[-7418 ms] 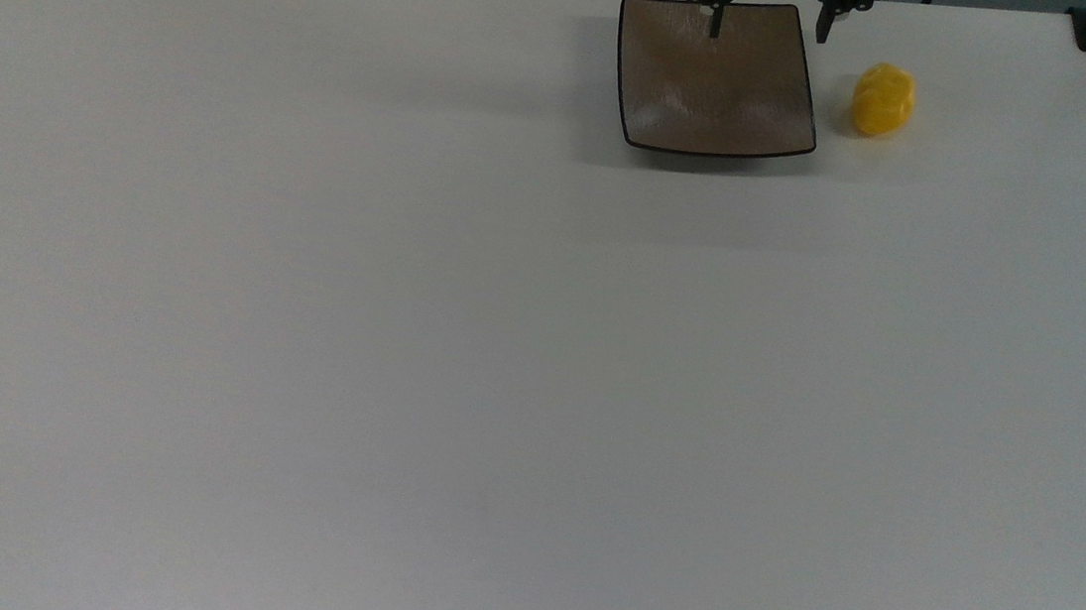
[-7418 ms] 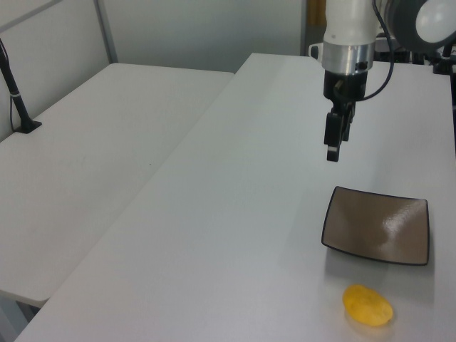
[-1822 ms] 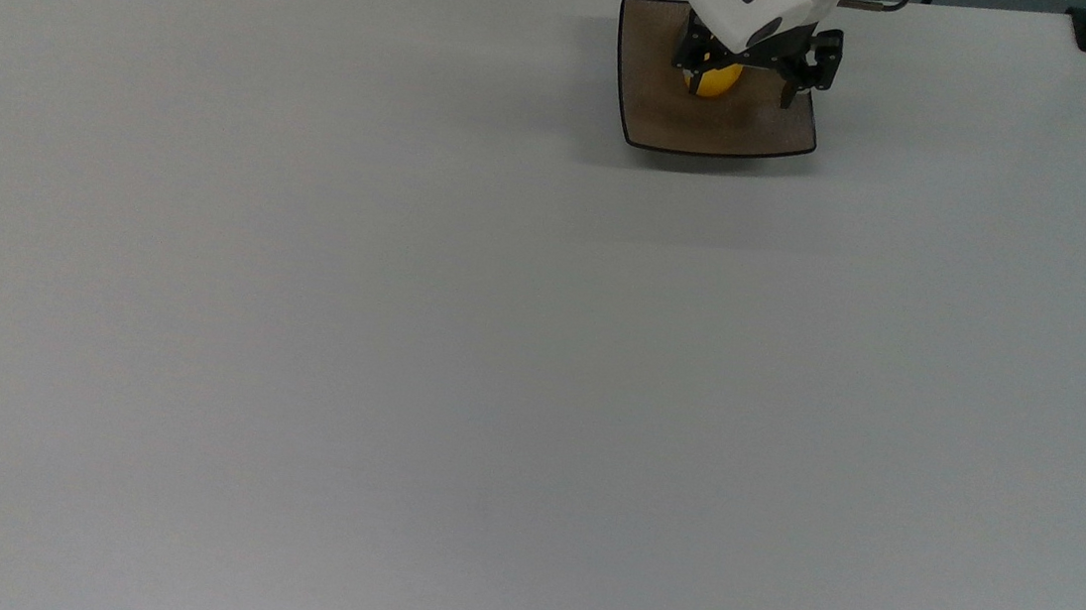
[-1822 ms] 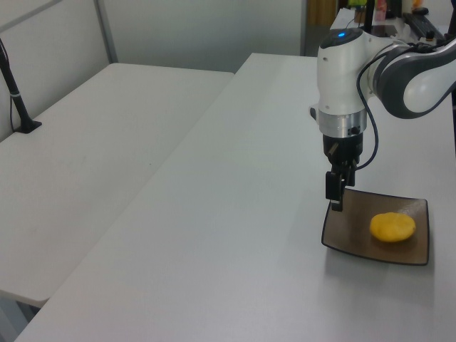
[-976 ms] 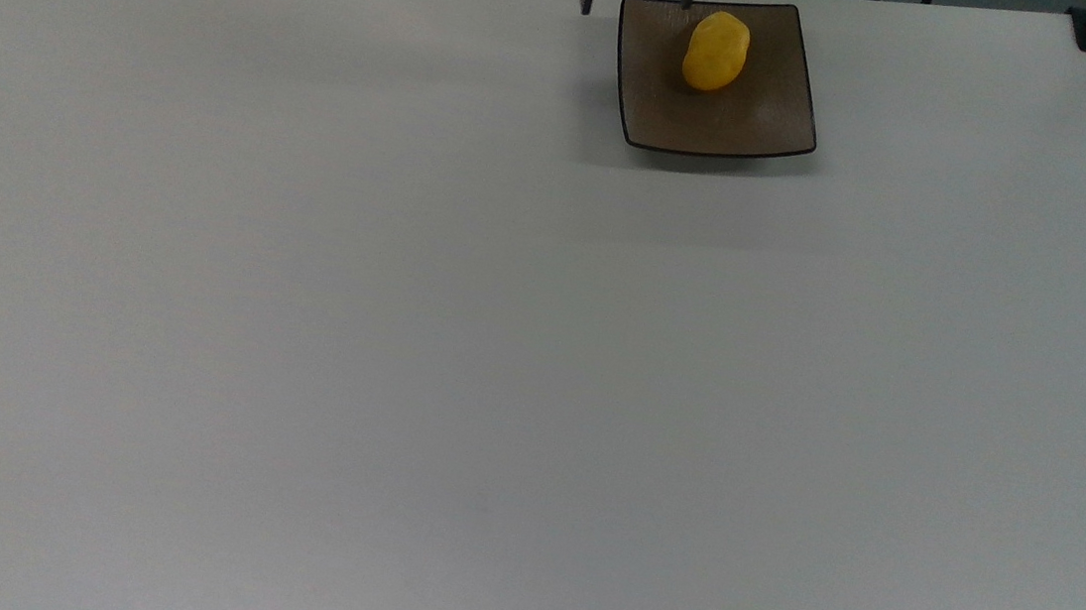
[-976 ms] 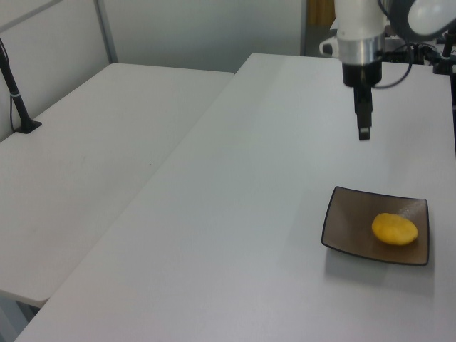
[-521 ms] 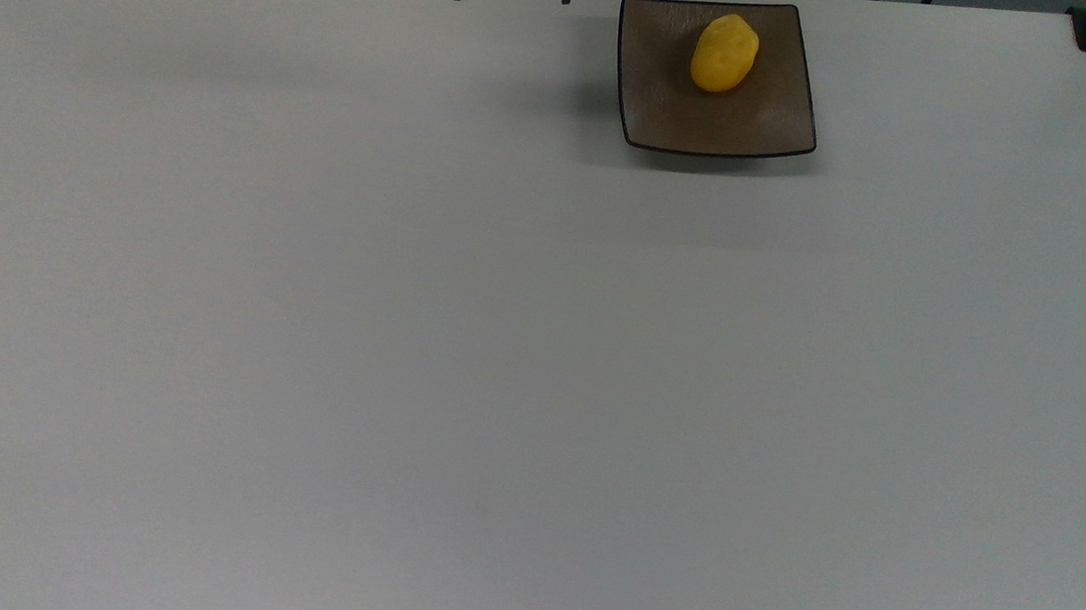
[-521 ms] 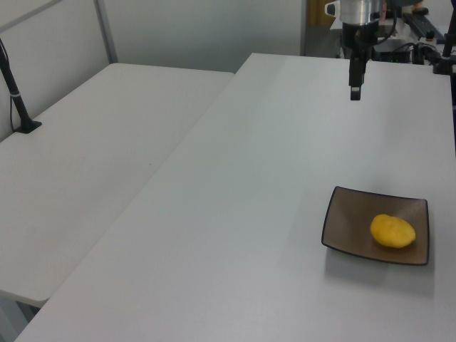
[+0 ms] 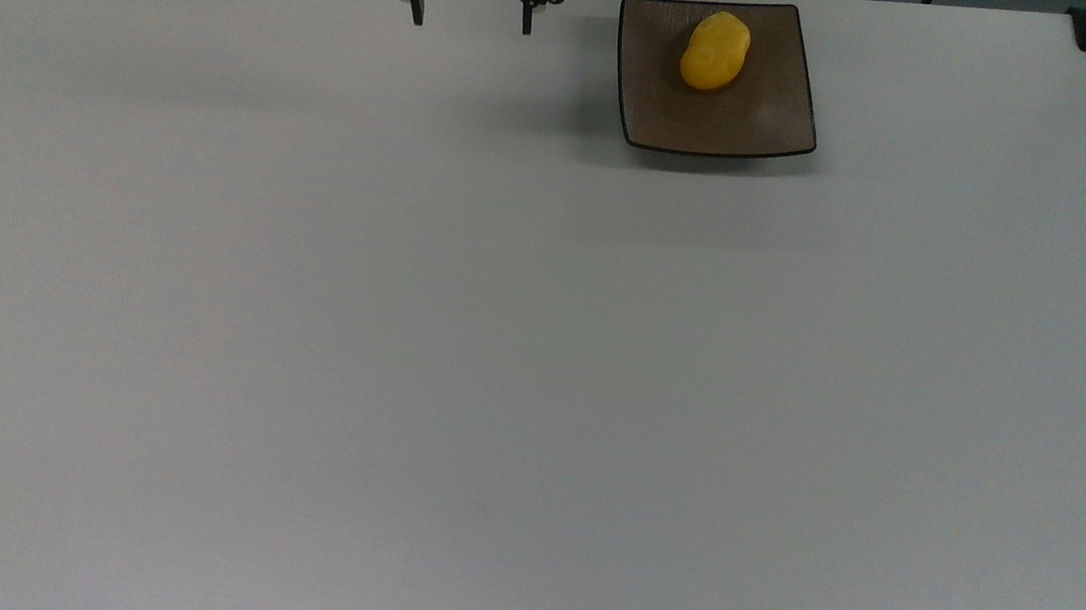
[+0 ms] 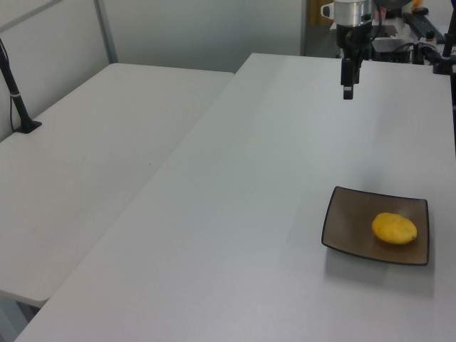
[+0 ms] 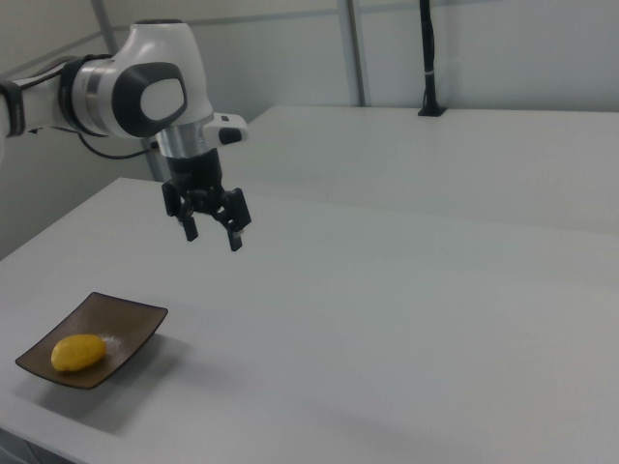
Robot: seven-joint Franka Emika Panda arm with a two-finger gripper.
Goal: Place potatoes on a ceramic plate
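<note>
Worktop [image 9: 500, 341]: pale grey, smooth, matt, laminate-like, faint soft sheen only. Ceramic plate [image 9: 770, 118] on the worktop: brown glazed face, glossy, with a light streak of reflection near its far edge in the left view [image 10: 349, 231]; thin dark rim. Potato [image 9: 715, 52] on the plate: bright yellow, smooth skin, slightly bumpy, dull satin finish. End effector [image 9: 472, 11] above the worktop: matt black fingers [image 11: 234, 240], hard-looking; arm shell [image 11: 145, 92] behind it glossy white plastic with dark grey joint covers.

Potato [image 9: 716, 52]: you are now seeing it lying on the ceramic plate [image 9: 770, 118], no longer on the table [image 9: 539, 345].
Gripper [image 9: 471, 24]: you are seeing it, emptied and spread, pulling away toward the top view's left.
</note>
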